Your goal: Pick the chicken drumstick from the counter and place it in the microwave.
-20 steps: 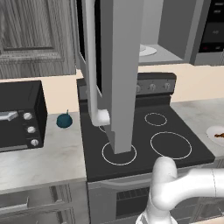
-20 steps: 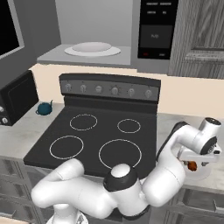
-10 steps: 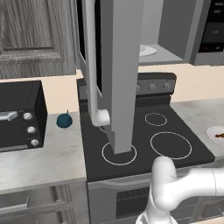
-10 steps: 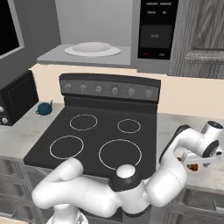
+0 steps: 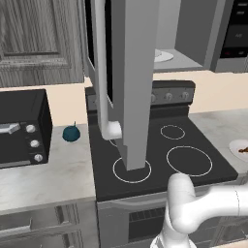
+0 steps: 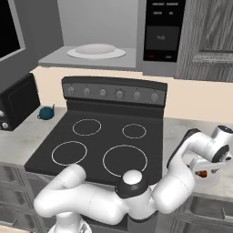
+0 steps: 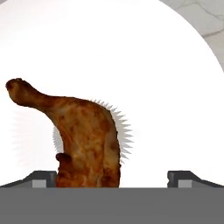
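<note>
The chicken drumstick (image 7: 85, 131), orange-brown, lies on a white plate (image 7: 166, 87) on the counter (image 6: 175, 132) to the right of the stove. My gripper (image 7: 113, 179) is open and hangs close above it; the meaty end sits between the fingertips (image 7: 43, 178), nearer the left one. From the right base view the hand (image 6: 217, 150) hovers over the plate (image 6: 215, 181), with a bit of the drumstick (image 6: 203, 173) showing under it. The microwave (image 6: 91, 27) stands open above the stove, its white round tray (image 6: 95, 50) inside. Its door (image 5: 138, 72) swings out over the burners.
A black stovetop (image 5: 160, 150) with white rings lies under the open door. A black toaster oven (image 5: 22, 128) and a dark teal teapot (image 5: 71, 133) stand on the left counter (image 5: 48, 169). The plate (image 5: 240, 145) sits at the right edge of the left base view.
The hand has sunk a little and shifted slightly right over the plate. Nothing else has moved.
</note>
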Available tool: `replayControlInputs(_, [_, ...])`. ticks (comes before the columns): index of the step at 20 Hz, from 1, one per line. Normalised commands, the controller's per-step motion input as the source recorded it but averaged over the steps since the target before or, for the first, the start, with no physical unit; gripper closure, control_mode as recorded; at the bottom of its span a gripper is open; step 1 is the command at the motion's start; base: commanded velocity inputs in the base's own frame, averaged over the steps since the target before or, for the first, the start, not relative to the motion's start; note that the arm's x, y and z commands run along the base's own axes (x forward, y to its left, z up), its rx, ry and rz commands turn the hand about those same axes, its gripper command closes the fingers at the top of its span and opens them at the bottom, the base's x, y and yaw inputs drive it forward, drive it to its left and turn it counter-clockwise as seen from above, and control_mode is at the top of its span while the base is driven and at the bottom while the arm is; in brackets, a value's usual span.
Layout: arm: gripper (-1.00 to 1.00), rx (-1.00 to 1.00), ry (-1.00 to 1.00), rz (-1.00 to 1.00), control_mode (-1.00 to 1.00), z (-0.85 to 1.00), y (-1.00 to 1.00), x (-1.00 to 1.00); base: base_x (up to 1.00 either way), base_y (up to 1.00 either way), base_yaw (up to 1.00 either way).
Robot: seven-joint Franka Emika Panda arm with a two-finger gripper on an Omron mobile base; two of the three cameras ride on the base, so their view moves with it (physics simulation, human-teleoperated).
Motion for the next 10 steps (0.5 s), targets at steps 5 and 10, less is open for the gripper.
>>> replayControlInputs(5, [-1.00,0.02,0.00,0.00,-1.00,-0.34,0.12,-0.21,0.00,0.00,0.00])
replayControlInputs(10, [-1.00,0.00,0.00,0.00,-1.00,-0.27,0.16,0.00,0.00,0.00,0.00])
